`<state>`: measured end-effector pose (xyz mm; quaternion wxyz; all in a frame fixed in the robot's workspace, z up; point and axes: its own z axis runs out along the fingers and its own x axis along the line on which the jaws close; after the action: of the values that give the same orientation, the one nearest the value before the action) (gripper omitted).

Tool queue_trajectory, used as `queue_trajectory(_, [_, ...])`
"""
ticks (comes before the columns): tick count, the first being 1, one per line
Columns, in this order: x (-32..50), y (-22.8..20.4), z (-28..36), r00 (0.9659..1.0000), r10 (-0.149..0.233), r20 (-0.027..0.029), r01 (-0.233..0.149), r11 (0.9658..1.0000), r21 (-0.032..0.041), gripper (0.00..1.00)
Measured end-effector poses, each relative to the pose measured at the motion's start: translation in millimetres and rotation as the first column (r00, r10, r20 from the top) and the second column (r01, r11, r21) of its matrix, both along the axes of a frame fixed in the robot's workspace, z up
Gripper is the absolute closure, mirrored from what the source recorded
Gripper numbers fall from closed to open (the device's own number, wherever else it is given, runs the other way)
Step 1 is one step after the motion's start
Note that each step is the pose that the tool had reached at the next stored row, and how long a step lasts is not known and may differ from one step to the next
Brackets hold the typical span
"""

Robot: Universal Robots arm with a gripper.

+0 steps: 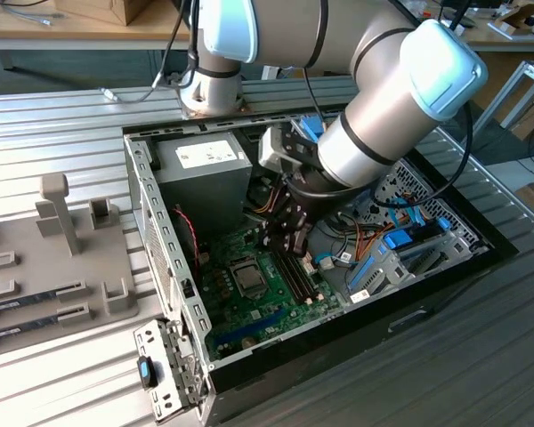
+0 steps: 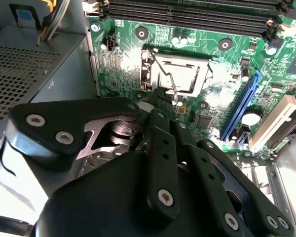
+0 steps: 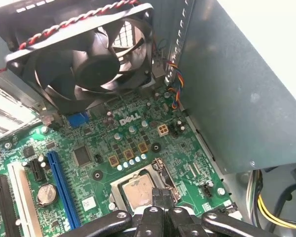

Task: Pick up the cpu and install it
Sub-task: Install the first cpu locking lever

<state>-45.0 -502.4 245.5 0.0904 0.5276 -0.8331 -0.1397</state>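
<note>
- The gripper (image 1: 287, 233) hangs low inside the open computer case (image 1: 160, 233), its dark linkage fingers (image 2: 160, 148) drawn in to a narrow tip; nothing seems to be held between them, though I cannot tell for certain whether the jaws are fully closed.
- Just past that tip sits the cpu (image 3: 138, 190), a flat square chip with a dull silvery top plate, lying level in the socket frame (image 2: 153, 69) on the green motherboard (image 3: 138, 143).
- In both wrist views the fingertips sit at the socket's edge, right beside the chip and a little above it; whether they touch it is not clear.
- From the exterior view, the cpu (image 1: 248, 278) lies just to the exterior view's left of the gripper, near the memory slots (image 1: 298, 276).
- A black case fan (image 3: 91, 54) with a red-and-black twisted wire sits beyond the socket.
- Outside the case, a grey fixture tray (image 1: 53, 258) rests on the ribbed metal table (image 1: 62, 124).
</note>
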Motion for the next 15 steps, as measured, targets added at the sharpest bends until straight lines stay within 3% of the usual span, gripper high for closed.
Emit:
queue_trajectory(3, [1.2, -0.3, -2.6, 1.0000, 0.000, -0.0015, 0.000, 1.0000, -0.0006, 0.89])
queue_trajectory(6, [1.8, -0.3, -2.8, 1.0000, 0.000, -0.0014, 0.000, 0.9999, -0.0129, 0.89])
queue_trajectory(11, [1.9, -0.2, -1.5, 1.0000, 0.000, -0.0014, 0.000, 0.9999, -0.0154, 0.89])
queue_trajectory(12, [1.9, 0.0, 1.2, 1.0000, 0.000, -0.0011, 0.000, 0.9999, -0.0151, 0.89])
queue_trajectory(14, [1.9, 0.9, 15.6, 1.0000, 0.000, 0.0000, 0.000, 0.9999, -0.0151, 0.89])
queue_trajectory(15, [1.9, 0.9, 19.6, 1.0000, 0.000, 0.0008, 0.000, 0.9999, -0.0150, 0.89])
